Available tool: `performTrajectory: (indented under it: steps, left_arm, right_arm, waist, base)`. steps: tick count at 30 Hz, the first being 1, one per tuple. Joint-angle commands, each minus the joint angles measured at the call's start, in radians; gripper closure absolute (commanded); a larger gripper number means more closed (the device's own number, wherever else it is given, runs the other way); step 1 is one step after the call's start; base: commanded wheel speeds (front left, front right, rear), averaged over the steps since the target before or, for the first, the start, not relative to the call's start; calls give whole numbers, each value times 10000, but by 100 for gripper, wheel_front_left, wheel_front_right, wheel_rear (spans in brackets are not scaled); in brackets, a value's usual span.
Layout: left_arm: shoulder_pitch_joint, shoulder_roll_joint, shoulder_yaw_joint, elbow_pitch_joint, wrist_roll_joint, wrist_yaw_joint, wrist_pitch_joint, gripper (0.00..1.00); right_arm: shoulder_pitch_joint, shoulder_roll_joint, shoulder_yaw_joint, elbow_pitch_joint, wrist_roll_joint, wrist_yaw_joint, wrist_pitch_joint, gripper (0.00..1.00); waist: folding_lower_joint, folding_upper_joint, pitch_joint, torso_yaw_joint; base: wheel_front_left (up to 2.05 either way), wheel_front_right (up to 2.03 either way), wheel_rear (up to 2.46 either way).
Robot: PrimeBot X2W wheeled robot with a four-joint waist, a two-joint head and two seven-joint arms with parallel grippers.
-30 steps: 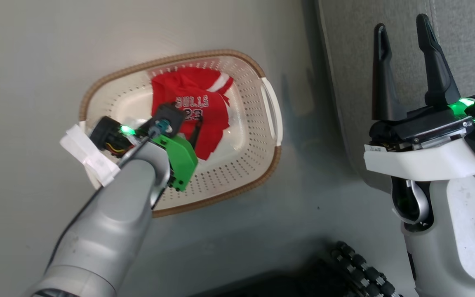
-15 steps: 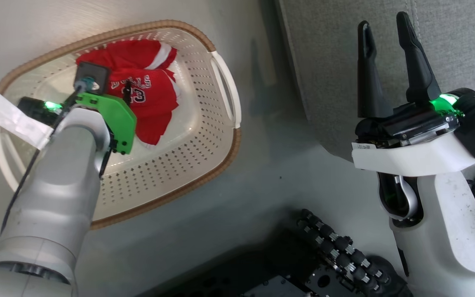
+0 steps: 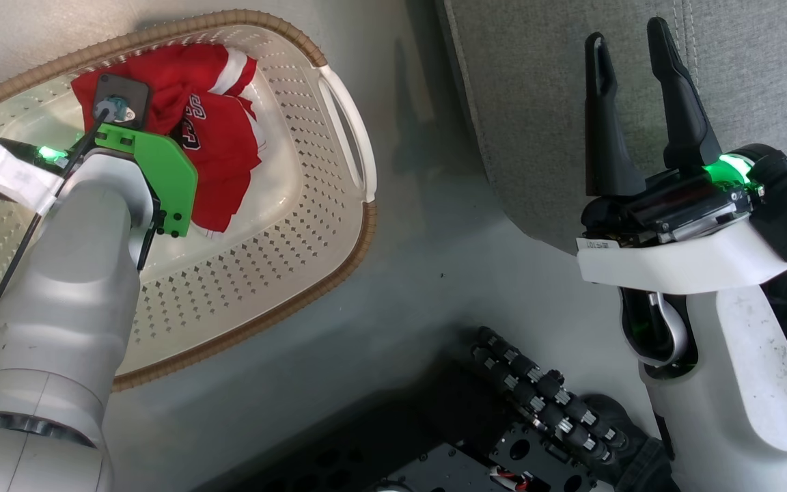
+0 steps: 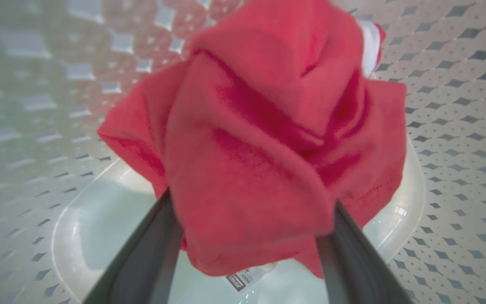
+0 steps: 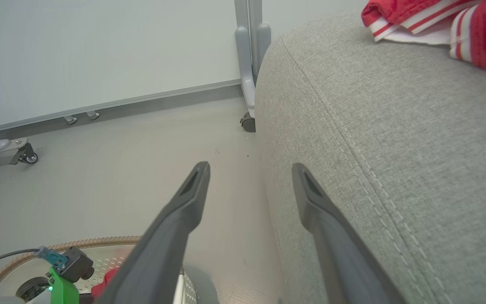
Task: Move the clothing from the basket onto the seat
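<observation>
Plainly, the red "BULLS 23" jersey with white-striped trim lies bunched against the far wall of the cream-white perforated plastic basket with the brown woven-look rim, which stands on the grey floor just beside the large light-grey upholstered seat. The matching red shorts are already on the seat, up by its rounded edge. The left gripper reaches down into the basket. Its two dark fingers stand wide apart on either side of the heaped cloth, which bulges up between them and covers their tips (so whether they pinch anything yet cannot be told). The right gripper hovers beside the seat's front edge with a clear gap between its fingers and nothing in them. The jersey looks light, limp and slightly slick; it will likely sag and trail once raised, so a deep bite through several folds at the thick middle of the heap seems safer than a hem or strap. In the head view the pale left forearm and its green bracket hide the grasp. The print is half folded under, the shorts are cut off by the frame, and the small white label is too blurred to read.
</observation>
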Motion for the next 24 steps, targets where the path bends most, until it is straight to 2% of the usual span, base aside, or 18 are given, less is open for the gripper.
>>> performTrajectory:
  steps: [1,11,15,16,17,18,24]
  left_arm:
    - [-164,69,-71,81,55,31,109,0]
    - [-236,101,-312,321,78,363,630,0]
    - [-228,145,-323,364,-22,298,869,0]
    - [-232,148,-310,372,-60,295,914,3]
    - [-280,159,-283,368,-105,257,788,63]
    - [-314,173,-257,366,-150,261,748,100]
    - [-433,219,-210,374,-330,270,422,100]
  right_arm:
    - [69,6,1,-48,18,-9,-46,0]
    - [594,6,-185,-394,-63,-9,-47,0]
    - [829,6,-249,-555,-39,-9,-47,0]
    - [891,6,-268,-575,-27,-10,-48,0]
    - [942,7,-280,-625,1,-9,-48,0]
    - [973,7,-294,-661,6,-9,-48,0]
    - [1130,7,-405,-763,0,-10,-48,0]
  waist:
    - [-1,0,45,16]
    - [-1,0,246,76]
    - [-1,0,297,70]
    - [-1,0,303,71]
    - [-1,0,314,71]
    - [-1,0,321,67]
    - [-1,0,327,54]
  base:
    - [0,0,0]
    - [0,0,0]
    - [0,0,0]
    - [0,0,0]
    - [0,0,0]
    - [0,0,0]
    - [0,0,0]
